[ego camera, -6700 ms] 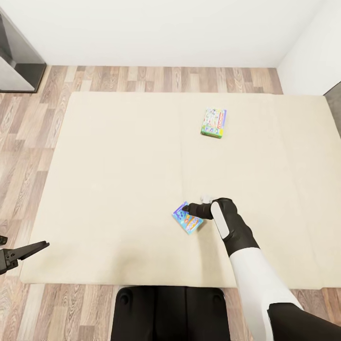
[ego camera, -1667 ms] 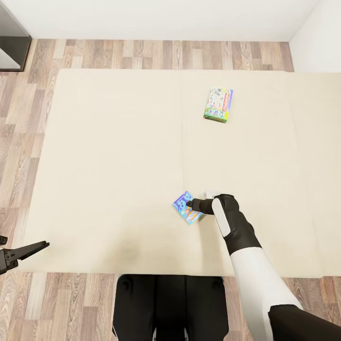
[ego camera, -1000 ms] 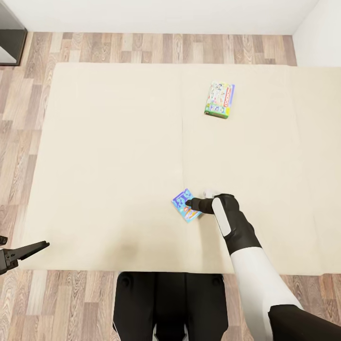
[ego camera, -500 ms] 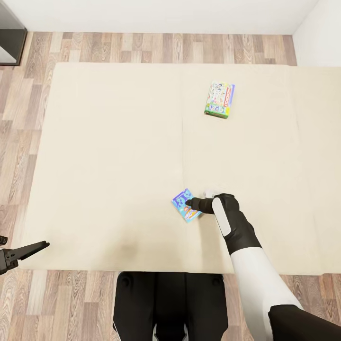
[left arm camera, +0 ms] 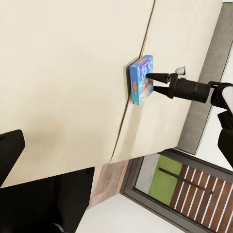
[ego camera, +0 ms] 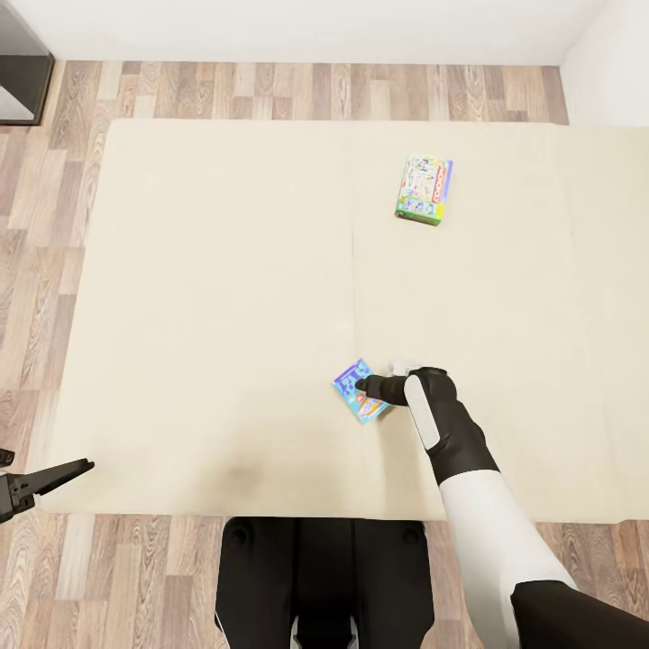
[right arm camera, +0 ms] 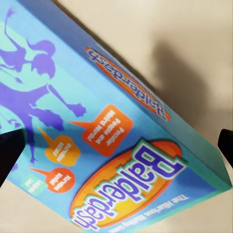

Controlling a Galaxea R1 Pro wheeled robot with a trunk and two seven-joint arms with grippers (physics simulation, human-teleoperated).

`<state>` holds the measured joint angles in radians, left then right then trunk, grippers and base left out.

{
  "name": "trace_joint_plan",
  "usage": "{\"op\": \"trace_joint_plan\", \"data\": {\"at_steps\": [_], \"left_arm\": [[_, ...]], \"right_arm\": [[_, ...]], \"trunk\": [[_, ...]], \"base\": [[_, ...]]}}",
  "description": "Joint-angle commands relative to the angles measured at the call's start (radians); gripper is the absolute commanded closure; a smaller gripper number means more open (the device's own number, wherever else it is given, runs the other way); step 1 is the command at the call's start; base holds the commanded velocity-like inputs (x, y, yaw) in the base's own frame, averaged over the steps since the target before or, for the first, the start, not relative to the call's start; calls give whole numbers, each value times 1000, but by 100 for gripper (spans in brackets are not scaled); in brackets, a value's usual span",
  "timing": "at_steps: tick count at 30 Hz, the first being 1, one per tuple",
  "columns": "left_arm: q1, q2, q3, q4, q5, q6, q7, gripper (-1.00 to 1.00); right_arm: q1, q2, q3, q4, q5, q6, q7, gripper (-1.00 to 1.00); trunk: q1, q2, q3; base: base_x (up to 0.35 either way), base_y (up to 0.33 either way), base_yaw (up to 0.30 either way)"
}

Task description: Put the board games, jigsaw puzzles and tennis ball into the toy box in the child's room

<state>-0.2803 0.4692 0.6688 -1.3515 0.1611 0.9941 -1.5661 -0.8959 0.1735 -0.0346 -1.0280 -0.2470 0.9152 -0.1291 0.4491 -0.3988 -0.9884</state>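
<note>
Right claw (ego camera: 364,389) open, fingers straddling the blue Balderdash game (ego camera: 359,402) on the bed (ego camera: 225,270). Centre on the box edges, close, lift straight. Left claw (ego camera: 54,475): can't tell.

A home bedroom: beige bed (ego camera: 225,297), wood-plank floor (ego camera: 270,90), white walls (ego camera: 306,27).

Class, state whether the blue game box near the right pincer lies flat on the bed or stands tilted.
Flat: the blue game box lies cover up on the bed, between the right pincer's spread fingers.
</note>
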Motion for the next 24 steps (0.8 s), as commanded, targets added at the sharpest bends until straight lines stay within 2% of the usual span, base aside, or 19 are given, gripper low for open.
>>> {"op": "trace_joint_plan", "data": {"at_steps": [1, 24], "left_arm": [[0, 0, 0, 0, -2, 11, -5, -100], [0, 0, 0, 0, -2, 11, -5, -100]], "right_arm": [[0, 1, -2, 17, -5, 4, -8, -100], [0, 1, -2, 17, -5, 5, -7, -100]], "trunk": [[1, -1, -1], [1, -1, -1]], "base": [[0, 9, 0], [0, 30, 0]]}}
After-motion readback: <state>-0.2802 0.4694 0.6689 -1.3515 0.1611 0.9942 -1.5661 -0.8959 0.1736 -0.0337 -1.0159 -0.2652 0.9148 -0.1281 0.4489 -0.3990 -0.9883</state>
